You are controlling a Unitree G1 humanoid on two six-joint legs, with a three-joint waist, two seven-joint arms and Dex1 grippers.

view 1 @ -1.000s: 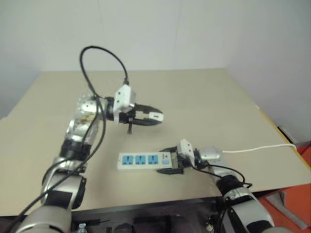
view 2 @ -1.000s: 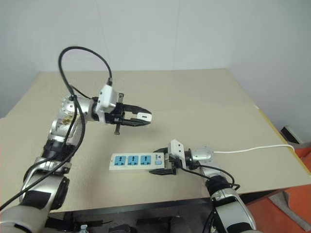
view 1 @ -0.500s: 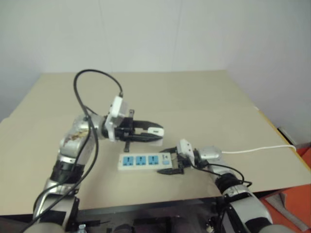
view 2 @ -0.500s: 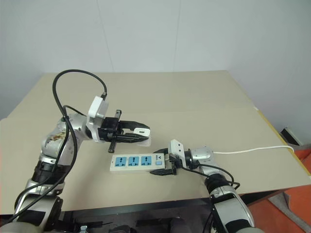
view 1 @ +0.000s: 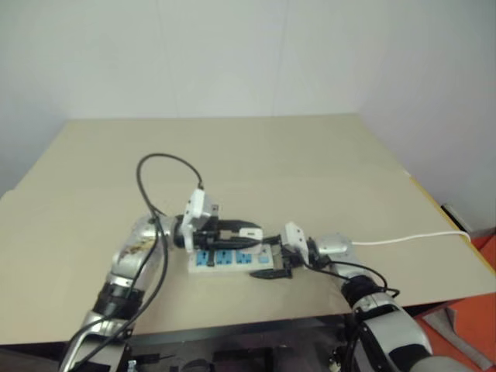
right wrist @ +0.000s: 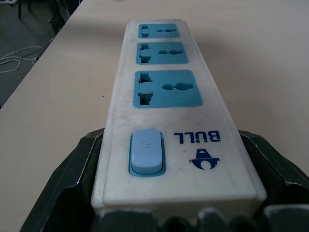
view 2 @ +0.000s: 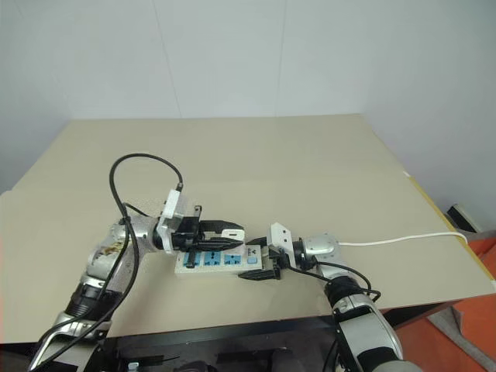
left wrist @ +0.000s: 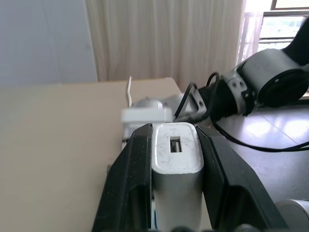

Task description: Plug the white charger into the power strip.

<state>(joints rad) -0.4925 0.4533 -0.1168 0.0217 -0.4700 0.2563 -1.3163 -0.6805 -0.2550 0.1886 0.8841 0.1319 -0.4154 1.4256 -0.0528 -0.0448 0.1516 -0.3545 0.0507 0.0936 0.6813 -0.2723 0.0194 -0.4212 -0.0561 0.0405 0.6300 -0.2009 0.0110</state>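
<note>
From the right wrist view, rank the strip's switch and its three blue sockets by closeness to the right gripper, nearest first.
Order from the right gripper, which clamps the power strip at its switch end:
1. Switch, right between the fingers.
2. First blue socket, just past the switch.
3. Middle blue socket, mid-strip.
4. Last blue socket, at the strip's far end.
</note>
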